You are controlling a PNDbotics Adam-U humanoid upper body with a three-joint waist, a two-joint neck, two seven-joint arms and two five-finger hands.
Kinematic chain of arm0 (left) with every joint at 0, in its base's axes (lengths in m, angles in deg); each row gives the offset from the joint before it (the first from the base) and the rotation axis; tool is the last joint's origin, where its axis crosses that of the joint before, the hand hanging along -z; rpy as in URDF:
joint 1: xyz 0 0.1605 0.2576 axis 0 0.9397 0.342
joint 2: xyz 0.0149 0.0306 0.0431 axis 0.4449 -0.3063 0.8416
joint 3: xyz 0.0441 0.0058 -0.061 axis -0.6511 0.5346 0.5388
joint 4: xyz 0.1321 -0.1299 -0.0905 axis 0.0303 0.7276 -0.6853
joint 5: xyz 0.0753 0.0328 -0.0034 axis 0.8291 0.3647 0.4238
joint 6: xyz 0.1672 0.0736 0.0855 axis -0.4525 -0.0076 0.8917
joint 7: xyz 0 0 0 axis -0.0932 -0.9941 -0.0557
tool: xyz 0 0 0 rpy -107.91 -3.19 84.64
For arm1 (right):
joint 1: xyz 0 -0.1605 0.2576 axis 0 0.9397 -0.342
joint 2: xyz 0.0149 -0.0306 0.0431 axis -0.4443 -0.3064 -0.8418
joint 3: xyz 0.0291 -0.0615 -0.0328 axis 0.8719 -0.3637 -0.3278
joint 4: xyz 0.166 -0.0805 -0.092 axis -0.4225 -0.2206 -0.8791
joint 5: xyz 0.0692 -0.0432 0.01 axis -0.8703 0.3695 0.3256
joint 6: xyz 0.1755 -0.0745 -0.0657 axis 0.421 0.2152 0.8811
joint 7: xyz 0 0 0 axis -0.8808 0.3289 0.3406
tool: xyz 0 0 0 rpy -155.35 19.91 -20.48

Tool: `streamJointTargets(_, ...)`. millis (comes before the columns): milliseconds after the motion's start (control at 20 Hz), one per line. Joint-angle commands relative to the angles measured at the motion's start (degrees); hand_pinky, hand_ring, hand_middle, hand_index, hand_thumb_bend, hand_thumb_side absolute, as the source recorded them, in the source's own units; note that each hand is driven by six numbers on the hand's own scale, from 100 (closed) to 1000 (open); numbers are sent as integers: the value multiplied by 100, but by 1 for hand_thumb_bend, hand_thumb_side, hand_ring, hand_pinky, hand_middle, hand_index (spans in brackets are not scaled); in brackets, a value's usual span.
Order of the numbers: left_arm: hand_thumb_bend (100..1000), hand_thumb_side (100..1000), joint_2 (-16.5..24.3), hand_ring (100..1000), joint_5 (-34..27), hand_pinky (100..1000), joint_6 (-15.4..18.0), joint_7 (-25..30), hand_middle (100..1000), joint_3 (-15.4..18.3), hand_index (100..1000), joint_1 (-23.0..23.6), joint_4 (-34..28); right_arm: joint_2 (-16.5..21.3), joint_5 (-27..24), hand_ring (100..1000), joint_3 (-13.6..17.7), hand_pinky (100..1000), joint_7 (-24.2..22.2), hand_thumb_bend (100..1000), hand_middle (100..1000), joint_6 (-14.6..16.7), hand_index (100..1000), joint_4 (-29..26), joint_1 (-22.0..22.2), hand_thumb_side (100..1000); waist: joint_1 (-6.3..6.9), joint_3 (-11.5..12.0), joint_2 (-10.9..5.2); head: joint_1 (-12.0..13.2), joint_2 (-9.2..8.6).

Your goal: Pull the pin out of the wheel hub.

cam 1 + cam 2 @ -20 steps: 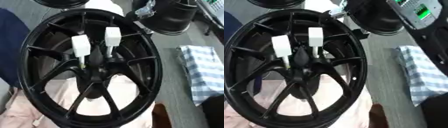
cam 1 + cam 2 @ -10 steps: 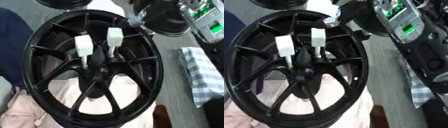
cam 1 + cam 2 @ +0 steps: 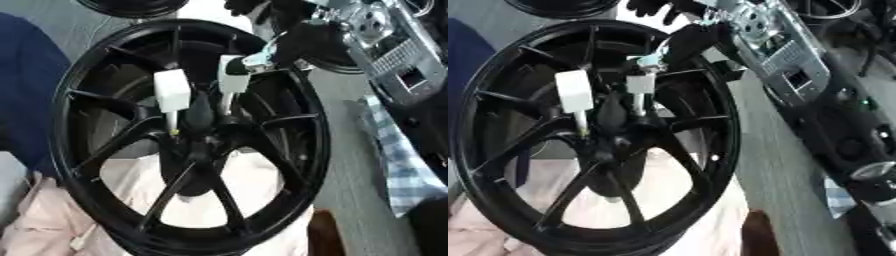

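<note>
Big black wheel [image 3: 289,165] fills most of the view, lying over some pale cloth [image 3: 262,210]. Two white-handled pins [image 3: 171,92] stick up from the hub [image 3: 197,145]. The right hand [image 3: 689,42] comes in from the top right, fingertips right at the right-hand pin [image 3: 231,80], but I can't tell if they're actually gripping it.

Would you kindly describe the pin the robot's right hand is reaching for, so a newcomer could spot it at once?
Find the big black wheel filling the view, then its hub at the centre. Two white-capped pins stand there; the one meant is the right pin, just under the right hand. Its cap is smaller than the left pin's.
</note>
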Motion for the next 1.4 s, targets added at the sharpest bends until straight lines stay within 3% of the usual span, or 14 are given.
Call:
streamJointTargets(50,100,849,125,557,-10,581,16,17,529,20,689,-77,-66,53,-42,874,32,773,-15,615,768,23,836,-30,-73,336,56,18,-101,-37,-99)
streamJointTargets(250,100,848,120,557,-16,581,18,32,529,11,689,-98,-72,67,-194,874,19,781,-140,580,768,120,834,-51,-84,308,66,39,-75,-63,-155)
streamJointTargets(900,100,848,129,556,-37,582,26,70,529,-10,689,-173,-166,25,332,872,-9,794,-616,550,768,546,833,318,-33,291,66,153,119,-245,-214)
streamJointTargets(1400,100,848,133,558,-39,583,14,108,529,-22,689,-194,-217,40,493,871,29,795,-668,525,768,590,833,398,-76,274,75,181,185,-282,-250)
